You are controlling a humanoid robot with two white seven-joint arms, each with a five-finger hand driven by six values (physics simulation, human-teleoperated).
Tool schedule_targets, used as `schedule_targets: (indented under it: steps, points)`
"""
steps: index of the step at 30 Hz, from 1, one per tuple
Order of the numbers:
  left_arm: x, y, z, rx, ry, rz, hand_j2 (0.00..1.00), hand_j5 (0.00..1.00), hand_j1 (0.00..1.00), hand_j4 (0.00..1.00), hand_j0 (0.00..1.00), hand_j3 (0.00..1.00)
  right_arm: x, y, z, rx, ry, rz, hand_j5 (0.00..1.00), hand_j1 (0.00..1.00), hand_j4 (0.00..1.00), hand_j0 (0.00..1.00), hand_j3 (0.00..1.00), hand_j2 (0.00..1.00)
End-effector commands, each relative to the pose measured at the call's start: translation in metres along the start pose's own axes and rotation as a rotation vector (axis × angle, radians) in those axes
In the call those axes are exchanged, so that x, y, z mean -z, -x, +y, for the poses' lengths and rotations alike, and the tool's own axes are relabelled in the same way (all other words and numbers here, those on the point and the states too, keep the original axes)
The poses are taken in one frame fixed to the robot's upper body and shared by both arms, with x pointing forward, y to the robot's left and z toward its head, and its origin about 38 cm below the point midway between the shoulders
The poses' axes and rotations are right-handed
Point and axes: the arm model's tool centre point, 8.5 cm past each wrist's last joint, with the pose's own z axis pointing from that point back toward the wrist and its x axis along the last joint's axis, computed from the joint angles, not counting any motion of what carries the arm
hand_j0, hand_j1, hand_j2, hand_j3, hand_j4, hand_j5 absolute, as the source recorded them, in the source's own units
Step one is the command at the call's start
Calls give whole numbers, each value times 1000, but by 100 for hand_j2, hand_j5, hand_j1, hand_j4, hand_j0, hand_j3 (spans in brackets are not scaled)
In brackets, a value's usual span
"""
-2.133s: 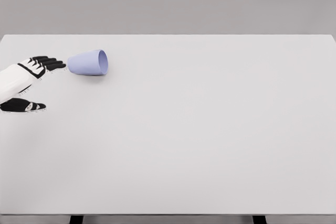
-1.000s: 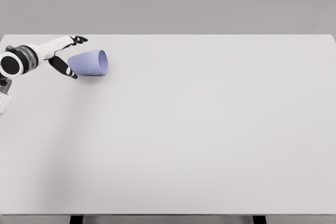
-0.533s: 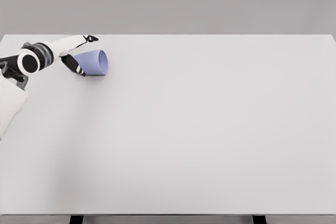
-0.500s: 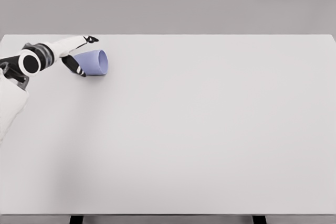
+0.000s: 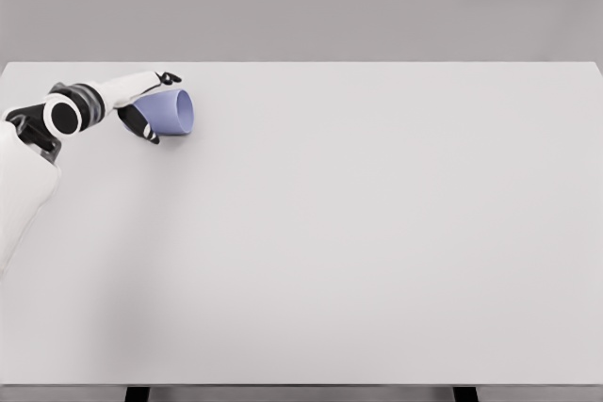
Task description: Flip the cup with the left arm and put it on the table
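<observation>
The small lavender tapered cup (image 5: 170, 111), probably light, rigid and slick, lies sideways on the white table (image 5: 377, 233), the left hand (image 5: 141, 105) straddling its base, fingers not visibly clamped.

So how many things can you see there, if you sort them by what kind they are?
Cups: 1, the pale blue cup, lying on its side.
Tables: 1, the white table.
Robot hands: 1, the left hand, with its fingers round the cup.
Total: 3.
</observation>
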Motion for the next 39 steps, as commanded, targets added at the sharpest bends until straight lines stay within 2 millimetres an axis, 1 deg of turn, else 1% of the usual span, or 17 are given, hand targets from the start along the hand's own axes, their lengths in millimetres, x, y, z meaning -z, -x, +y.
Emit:
schedule_targets:
  steps: [1,5,6,7,9,16,18,22,23,28,30,31,33,34,35,36,39]
  points:
    - [1,3,-2,-6,6,7,99,99,99,99,99,99,0,0,0,0,0,0,100,100,100,100,100,100]
    - [3,0,-4,-9,9,2,98,98,98,98,98,98,0,0,0,-1,0,0,100,100,100,100,100,100]
    - [4,3,-5,-13,15,9,98,98,98,98,98,98,0,0,0,0,0,0,100,100,100,100,100,100]
    - [4,4,-3,-14,13,14,98,98,98,98,98,98,0,0,0,0,0,0,100,100,100,100,100,100]
    - [6,0,-3,-5,12,13,98,98,98,98,98,98,0,0,0,0,0,-1,100,100,100,100,100,100]
    - [6,-1,-2,-3,11,12,96,96,96,96,96,96,0,0,0,0,0,0,100,100,100,100,100,100]
    - [8,-5,-4,-6,13,6,94,94,94,94,94,94,0,0,0,0,0,0,100,100,100,100,100,100]
    - [9,-7,-3,-7,12,4,85,85,85,85,85,85,0,0,0,0,0,0,100,100,100,100,100,100]
    - [9,-6,-4,-7,13,4,80,80,80,80,80,80,0,0,0,-1,0,0,100,100,100,100,100,100]
    - [10,-8,-5,-17,14,5,62,62,62,62,62,62,0,0,0,0,0,0,100,100,100,100,100,100]
    - [10,-8,-5,-20,14,5,61,61,61,61,61,61,0,0,0,0,0,0,100,100,100,100,100,100]
    - [9,-8,-4,-26,13,2,57,57,57,57,57,57,0,0,0,0,0,-1,100,100,100,100,100,100]
    - [8,-8,-2,-37,7,-2,55,55,55,55,55,55,0,0,0,0,0,0,100,100,100,100,100,100]
    - [8,-7,0,-40,3,-4,52,52,52,52,52,52,0,0,0,0,0,0,100,100,100,100,100,100]
    - [7,-8,1,-51,3,-22,48,48,48,48,48,48,0,0,0,-1,0,0,100,100,100,100,100,100]
    - [6,-8,1,-66,3,-31,46,46,46,46,46,46,0,0,0,0,0,0,100,100,100,100,100,100]
    - [4,-12,9,-96,-8,-62,45,45,45,45,45,45,0,0,0,-1,0,0,100,100,100,100,100,100]
